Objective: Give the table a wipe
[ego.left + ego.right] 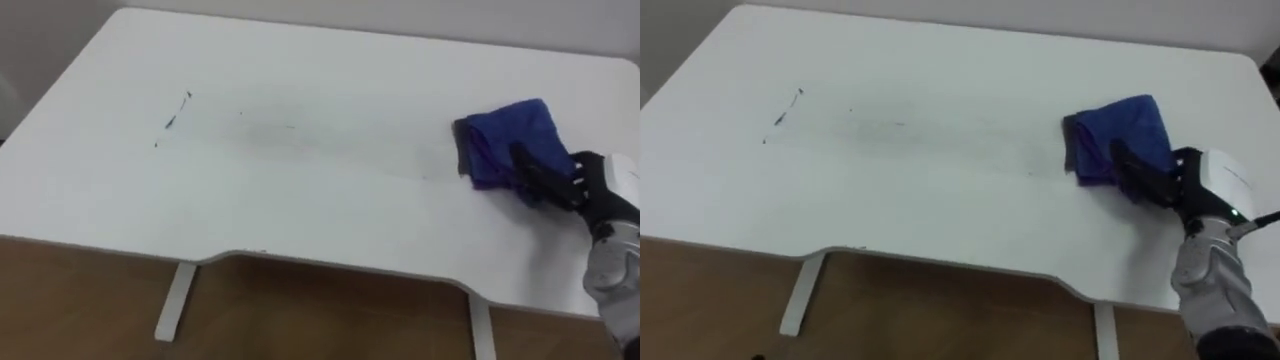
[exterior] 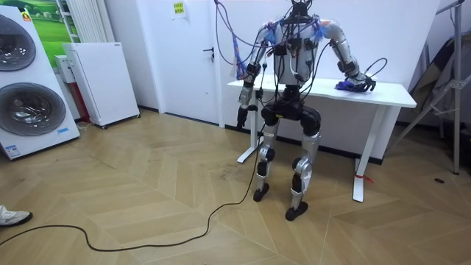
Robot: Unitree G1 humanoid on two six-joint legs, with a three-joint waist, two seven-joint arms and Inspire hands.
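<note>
Wiping looks to be in hand: the right hand [image 1: 560, 185] lies on the blue cloth [image 1: 505, 135], fingers stretched out, pressing it onto the table [image 1: 300, 200] at its right side. Dark marks [image 1: 175, 115] sit well apart, far left. The next move probably calls for sweeping the cloth left across them under steady pressure. The left hand [image 2: 242, 118] hangs at the robot's side; I cannot tell its state.

Wide white rectangular tabletop [image 1: 300, 200] being offered as free passage across its left and middle, only thin dark marks [image 1: 175, 115] being borne flat there, right end being occupied by a bunched blue cloth [image 1: 505, 135] being pressed under the black-fingered right hand [image 1: 550, 180], far side being bounded by a pale wall [image 1: 400, 12]
</note>
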